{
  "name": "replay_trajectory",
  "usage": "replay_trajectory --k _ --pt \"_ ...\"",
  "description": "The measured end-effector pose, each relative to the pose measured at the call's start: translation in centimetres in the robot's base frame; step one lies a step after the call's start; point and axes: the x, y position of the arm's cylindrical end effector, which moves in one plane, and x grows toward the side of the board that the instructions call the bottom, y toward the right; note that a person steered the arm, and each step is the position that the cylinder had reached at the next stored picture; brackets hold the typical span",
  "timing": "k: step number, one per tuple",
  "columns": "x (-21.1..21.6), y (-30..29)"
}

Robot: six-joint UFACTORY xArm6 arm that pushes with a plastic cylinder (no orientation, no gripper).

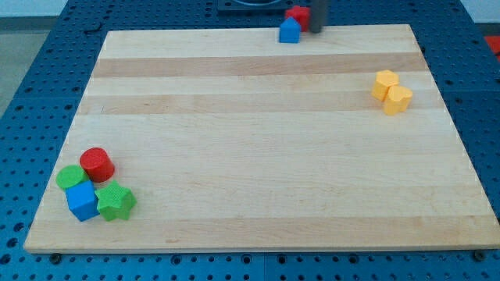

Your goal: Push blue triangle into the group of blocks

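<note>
Nothing of the push looks done yet, as far as I can judge. The blue triangle (290,30) sits at the far edge of the desk (258,140), a little right of the middle, touching a red block (298,14) just behind it whose shape I cannot make out. My tip (316,30) seems to stand just to the right of the blue triangle, though it is blurred there and I may be placing its end slightly off. No gripper exists on this arm, only the rod, so whether anything is spread or pressed together cannot be told.

The group waits in the near left corner, well apart from the triangle: a red cylinder (97,164), a green block (72,178) beside it, a blue cube (82,201) in front, and a green star (116,201) at the right of the cluster, all touching or nearly so. Almost the whole diagonal of the desk is left to cover. Two yellow blocks (392,92) lie together at the far right, away from that path.
</note>
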Motion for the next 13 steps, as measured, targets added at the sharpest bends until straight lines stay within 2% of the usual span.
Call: replay_trajectory --k 1,2,3,4,5,6,7,8,9,10,11,12,13 --pt "5.3 -11.1" --pt "8.7 -16.0" --pt "9.1 -15.4" --pt "8.4 -10.7" --pt "4.8 -7.3" --pt "0.5 -10.4" --pt "1.3 -19.8" --pt "6.1 -23.7" --pt "10.1 -22.2" --pt "9.7 -23.1" --pt "7.1 -25.5" --pt "4.9 -24.8" --pt "3.9 -19.9"
